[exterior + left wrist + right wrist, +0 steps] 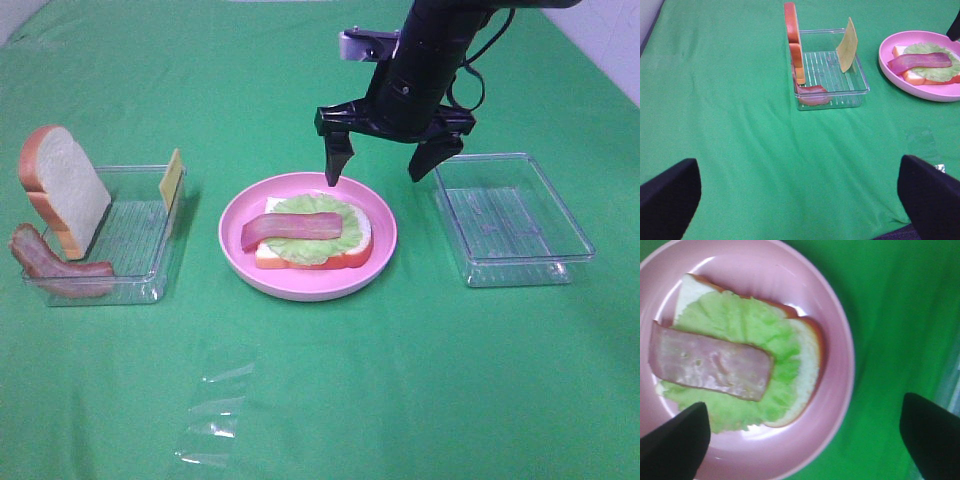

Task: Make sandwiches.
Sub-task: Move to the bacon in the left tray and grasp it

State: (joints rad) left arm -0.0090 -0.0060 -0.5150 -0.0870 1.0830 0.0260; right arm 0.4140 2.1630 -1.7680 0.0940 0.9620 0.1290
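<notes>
Nearest, the left gripper point(799, 200) hangs over the green cloth point(740, 125), jaws wide apart, holding nothing. One scrap of clear film point(215, 420) lies at seven o'clock from the single pink plate point(300, 287). On the plate lie one bread slice point(362, 232), one lettuce leaf point(318, 206) and one bacon strip point(290, 228), stacked in that order.

Two clear trays flank the plate. The left tray point(135, 225), at nine o'clock, holds the second bread slice point(65, 185) upright, the second bacon strip point(55, 265) and one cheese square point(172, 180) leaning on its wall. The right tray point(510, 220) sits at three o'clock.

Farthest, the right gripper point(376, 178) hovers above the plate's one-to-two o'clock rim, jaws apart, gripping nothing.
</notes>
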